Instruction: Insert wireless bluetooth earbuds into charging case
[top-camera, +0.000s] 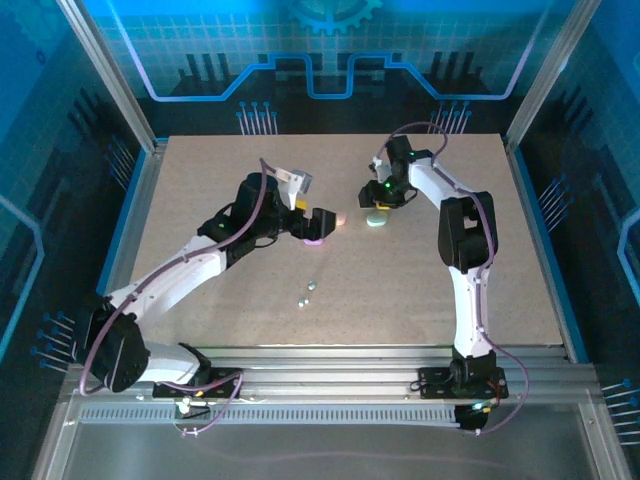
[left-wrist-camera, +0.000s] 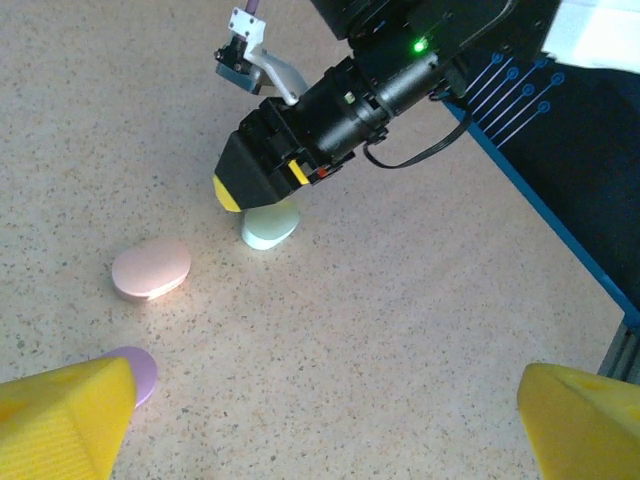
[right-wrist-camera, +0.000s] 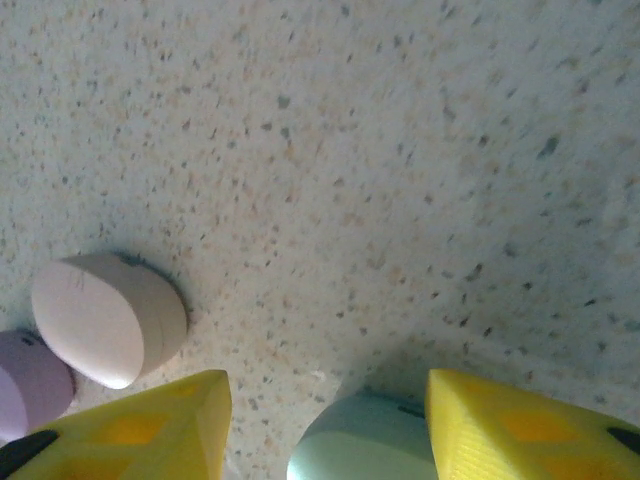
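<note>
From above, the left gripper hung over the middle of the table with the purple case just beneath it, while the right gripper reached down just behind the mint case. Two of the earbuds lay as tiny pale specks on the bare surface nearer the arm bases, close to each other and well apart from the cases. Through the left wrist camera, the left gripper stood spread wide and held nothing, one yellow tip in each lower corner. The purple case peeked out beside its left tip, the pink case lay farther on, and beyond that the right gripper came down over the mint case. Through the right wrist camera, the right gripper had its jaws partly apart on either side of the mint case. Table showed between the case and one finger, and the other finger sat at the case's edge, though whether it touched could not be told. The pink case lay off to one side, tilted, with the purple case just beside it at the frame's edge.
</note>
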